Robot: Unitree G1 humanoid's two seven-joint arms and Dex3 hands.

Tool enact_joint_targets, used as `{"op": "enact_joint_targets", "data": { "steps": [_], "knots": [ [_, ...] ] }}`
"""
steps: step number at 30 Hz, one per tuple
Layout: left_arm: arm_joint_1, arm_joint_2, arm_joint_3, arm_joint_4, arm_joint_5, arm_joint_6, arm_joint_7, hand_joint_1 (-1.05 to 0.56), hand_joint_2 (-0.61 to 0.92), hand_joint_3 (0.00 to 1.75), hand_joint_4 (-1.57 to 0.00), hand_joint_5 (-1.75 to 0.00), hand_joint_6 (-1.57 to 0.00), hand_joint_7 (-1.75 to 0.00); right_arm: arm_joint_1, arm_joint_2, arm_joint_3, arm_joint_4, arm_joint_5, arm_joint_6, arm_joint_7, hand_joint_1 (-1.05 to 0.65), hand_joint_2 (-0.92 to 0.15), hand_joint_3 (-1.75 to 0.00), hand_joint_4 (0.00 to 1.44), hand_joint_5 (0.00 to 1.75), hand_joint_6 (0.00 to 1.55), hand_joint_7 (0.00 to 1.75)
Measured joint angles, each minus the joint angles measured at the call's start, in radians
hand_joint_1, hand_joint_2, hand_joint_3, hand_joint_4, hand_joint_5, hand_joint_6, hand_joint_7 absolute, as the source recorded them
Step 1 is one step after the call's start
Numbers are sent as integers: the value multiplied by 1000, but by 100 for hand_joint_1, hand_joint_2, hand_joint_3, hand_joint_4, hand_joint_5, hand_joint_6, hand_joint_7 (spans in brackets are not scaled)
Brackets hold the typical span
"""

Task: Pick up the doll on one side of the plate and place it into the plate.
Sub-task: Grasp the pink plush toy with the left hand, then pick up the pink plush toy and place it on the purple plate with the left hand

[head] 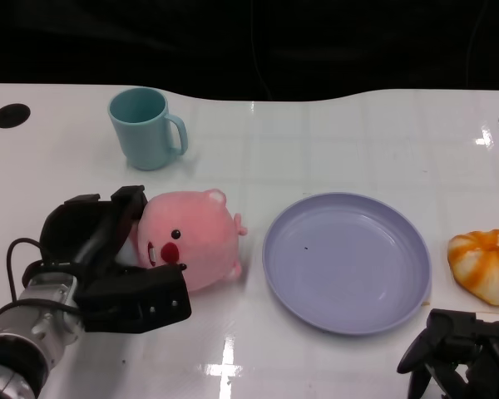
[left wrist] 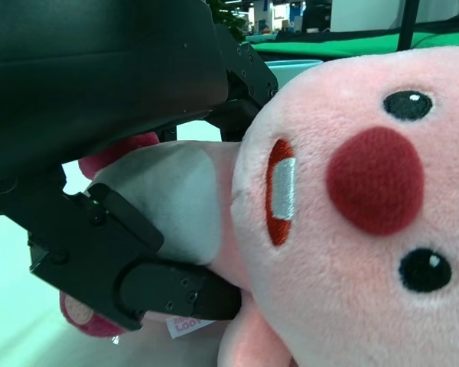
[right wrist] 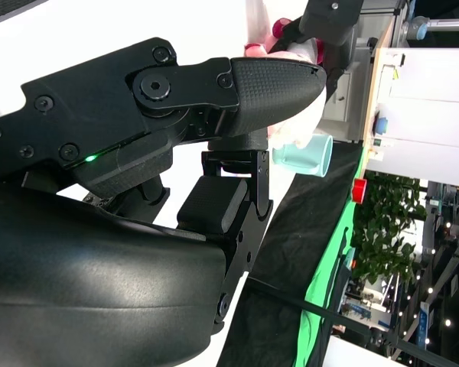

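The table (head: 333,125) is viewed from above by the head camera. The doll (left wrist: 352,229) is framed very closely from the left wrist. The cup (head: 145,126), at eleven o'clock overhead, is shared with the right wrist view (right wrist: 302,157).

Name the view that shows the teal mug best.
Head view: the teal mug stands whole and upright behind the doll. The right wrist view catches only part of it, small behind the fingers; the left wrist view shows just its rim.

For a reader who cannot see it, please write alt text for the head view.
The left hand grips a pink doll lying on a white table, just left of an empty purple plate. A teal mug stands behind the doll, an orange-and-white toy lies right of the plate, and the right hand rests at the lower right, holding nothing.
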Motion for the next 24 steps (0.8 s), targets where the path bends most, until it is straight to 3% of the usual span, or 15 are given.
{"op": "enact_joint_targets", "data": {
  "steps": [14, 24],
  "knots": [
    [108, 53, 63, -274, -6, -17, 5, -16, 45, 111, -91, -175, -69, -175, 1, 0, 0, -3, 0, 1, 0, -95, -92, -40, 97, 139, 98, 105],
    [147, 62, 107, -538, -24, 97, -125, -19, 47, 119, -95, -175, -74, -175, 1, 0, 0, -4, 0, 16, -3, -95, -92, -40, 97, 140, 98, 106]
  ]
}}
